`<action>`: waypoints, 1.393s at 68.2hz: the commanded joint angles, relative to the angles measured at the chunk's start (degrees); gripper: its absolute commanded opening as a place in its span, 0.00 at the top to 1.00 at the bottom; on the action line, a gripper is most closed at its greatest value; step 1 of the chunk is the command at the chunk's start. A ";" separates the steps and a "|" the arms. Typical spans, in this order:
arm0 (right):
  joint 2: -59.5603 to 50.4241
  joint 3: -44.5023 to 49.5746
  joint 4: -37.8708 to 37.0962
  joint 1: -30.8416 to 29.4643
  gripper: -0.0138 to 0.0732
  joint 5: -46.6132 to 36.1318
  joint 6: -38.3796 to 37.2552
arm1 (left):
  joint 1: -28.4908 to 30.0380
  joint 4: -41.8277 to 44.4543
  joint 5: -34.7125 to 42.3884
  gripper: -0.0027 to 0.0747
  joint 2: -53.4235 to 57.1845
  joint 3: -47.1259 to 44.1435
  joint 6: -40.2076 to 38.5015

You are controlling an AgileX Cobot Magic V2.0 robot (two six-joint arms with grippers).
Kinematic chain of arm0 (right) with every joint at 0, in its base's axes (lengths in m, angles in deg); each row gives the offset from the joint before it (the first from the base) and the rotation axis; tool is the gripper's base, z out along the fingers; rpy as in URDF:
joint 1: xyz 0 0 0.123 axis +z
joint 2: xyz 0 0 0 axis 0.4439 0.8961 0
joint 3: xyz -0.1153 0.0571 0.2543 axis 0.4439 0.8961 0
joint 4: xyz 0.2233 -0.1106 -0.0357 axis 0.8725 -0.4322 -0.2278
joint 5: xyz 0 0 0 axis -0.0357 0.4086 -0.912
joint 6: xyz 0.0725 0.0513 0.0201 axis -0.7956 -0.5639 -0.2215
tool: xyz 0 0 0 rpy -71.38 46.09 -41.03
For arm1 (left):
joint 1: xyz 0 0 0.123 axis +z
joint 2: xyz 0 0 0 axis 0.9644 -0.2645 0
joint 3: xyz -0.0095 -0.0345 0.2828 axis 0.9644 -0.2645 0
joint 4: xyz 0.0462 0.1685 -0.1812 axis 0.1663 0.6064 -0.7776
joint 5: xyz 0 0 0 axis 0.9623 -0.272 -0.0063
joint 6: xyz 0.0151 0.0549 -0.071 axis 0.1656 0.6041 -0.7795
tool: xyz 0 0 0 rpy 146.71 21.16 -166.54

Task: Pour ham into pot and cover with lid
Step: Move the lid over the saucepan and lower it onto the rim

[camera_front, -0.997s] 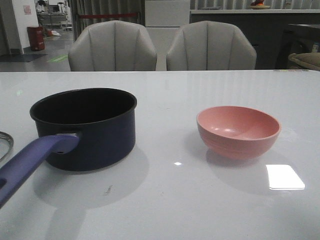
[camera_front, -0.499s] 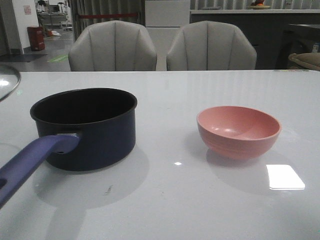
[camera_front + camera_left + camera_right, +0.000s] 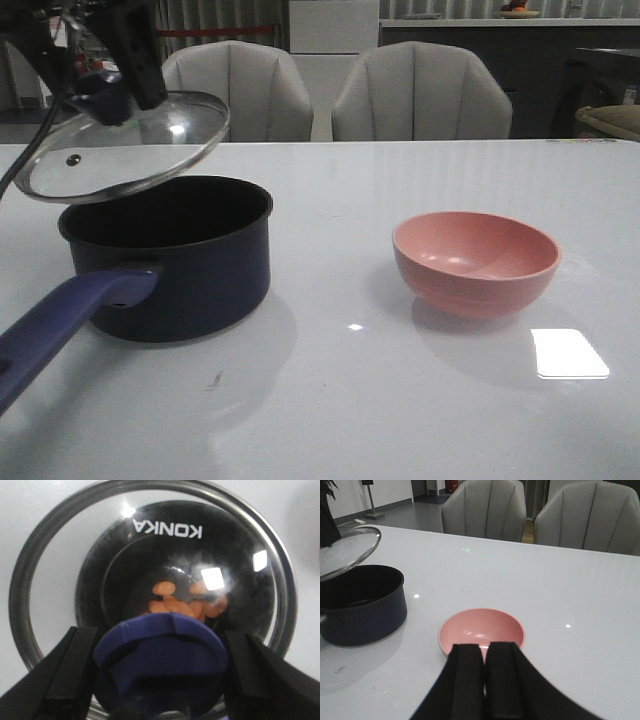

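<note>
Front view: one pot [image 3: 170, 255], a dark navy round saucepan with straight walls and a long purple-blue handle reaching toward 7 o'clock, sits on the glossy white table [image 3: 330, 400]. One lid [image 3: 125, 145], clear glass with a metal rim and a small steam hole, hangs tilted just above the pot's far-left rim, not seated. The left gripper [image 3: 105, 95] pinches its purple-blue knob. One smooth pink bowl [image 3: 476, 262] stands well apart at the pot's 3 o'clock. Two grey padded chairs [image 3: 420, 90] wait behind the table.

Left wrist view: the left gripper's black fingers [image 3: 72, 672] press either side of the flared knob. Through the glass, one small heap of orange ham [image 3: 187, 605] pieces lies on the pot's dark floor.

Right wrist view: the right gripper [image 3: 485, 680] has its two black fingers pressed together, holding nothing, just near the bowl.
</note>
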 commanded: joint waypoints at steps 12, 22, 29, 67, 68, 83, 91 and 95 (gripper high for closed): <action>0.40 -1.63 -0.29 -0.13 0.66 -4.55 0.68 | -3.38 -0.46 -0.77 0.59 -0.45 2.07 0.00; 0.40 -1.63 -0.29 -0.13 0.66 -4.55 0.68 | -3.44 -0.46 0.83 0.59 -0.71 2.07 0.00; 0.40 -1.63 -0.29 -0.13 0.66 -4.55 0.68 | -3.44 -0.46 0.93 0.59 -0.71 3.03 0.00; 0.40 -1.63 -0.29 -0.13 0.66 -4.55 0.68 | -3.44 0.94 -4.02 0.59 -5.64 8.00 0.00; 0.40 -1.63 -0.29 -0.13 0.66 -4.55 0.68 | -3.44 1.11 -4.02 0.59 -5.68 8.00 0.00; 0.40 -1.63 -0.29 -0.13 0.66 -4.55 0.68 | -3.44 1.75 -4.10 0.52 -5.80 8.00 0.84; 0.40 -1.63 -0.29 -0.13 0.66 -4.55 0.68 | -3.80 1.75 -4.10 0.41 -5.80 8.00 1.58; 0.40 -1.63 -0.29 -0.13 0.66 -4.55 0.68 | -4.03 1.75 -4.10 0.36 -5.80 8.00 1.67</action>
